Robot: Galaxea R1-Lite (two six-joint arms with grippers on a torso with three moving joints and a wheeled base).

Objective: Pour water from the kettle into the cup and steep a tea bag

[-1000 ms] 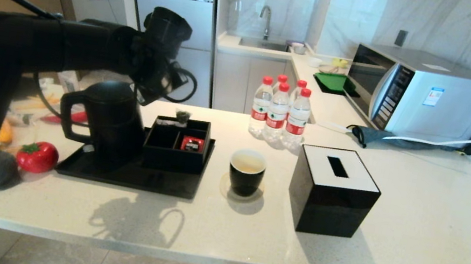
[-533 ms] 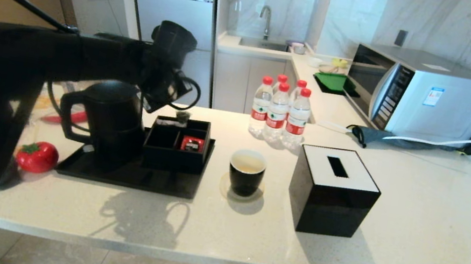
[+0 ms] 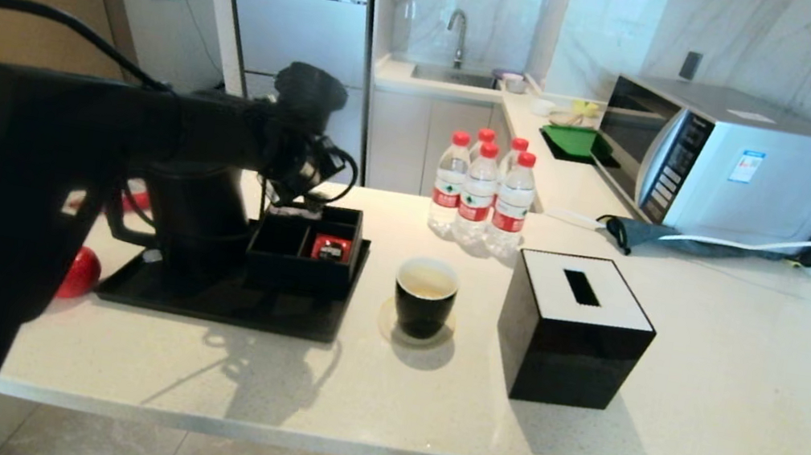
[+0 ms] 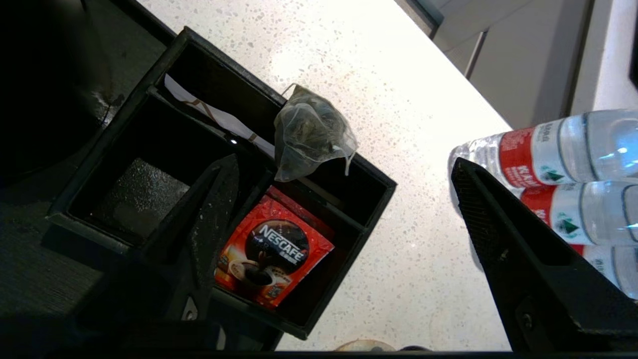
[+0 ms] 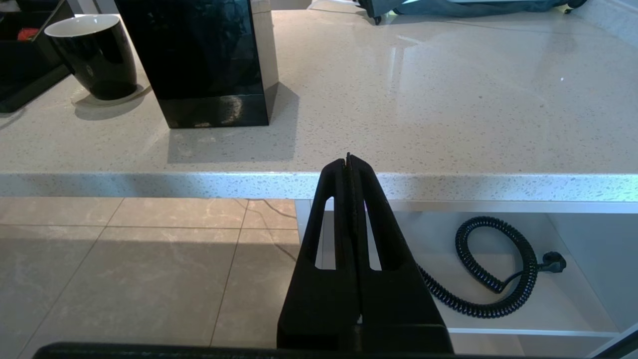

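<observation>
My left gripper (image 4: 344, 159) hangs open just above the black compartment box (image 3: 302, 264), its fingers either side of the box's back right corner. The tea bag (image 4: 310, 132), a grey-green translucent sachet, leans on the box's back rim just beyond the fingertips, untouched; in the head view the gripper hides it. The black kettle (image 3: 200, 215) stands on the black tray (image 3: 222, 306), partly behind my left arm. The black cup (image 3: 424, 300) sits right of the tray on a coaster, holding a pale pool of water (image 3: 427, 284). My right gripper (image 5: 348, 158) is shut and parked above counter height, just out past the front edge.
A red packet (image 4: 271, 254) lies in the box's front right compartment. Several red-capped bottles (image 3: 480, 191) stand behind the cup, and a black tissue box (image 3: 573, 327) stands to its right. A microwave (image 3: 717, 159) is at the back right. A red pepper (image 3: 77, 273) lies left of the tray.
My left arm has moved right and down, from above the kettle to just over the compartment box. It now hides the tea bag and more of the kettle in the head view.
</observation>
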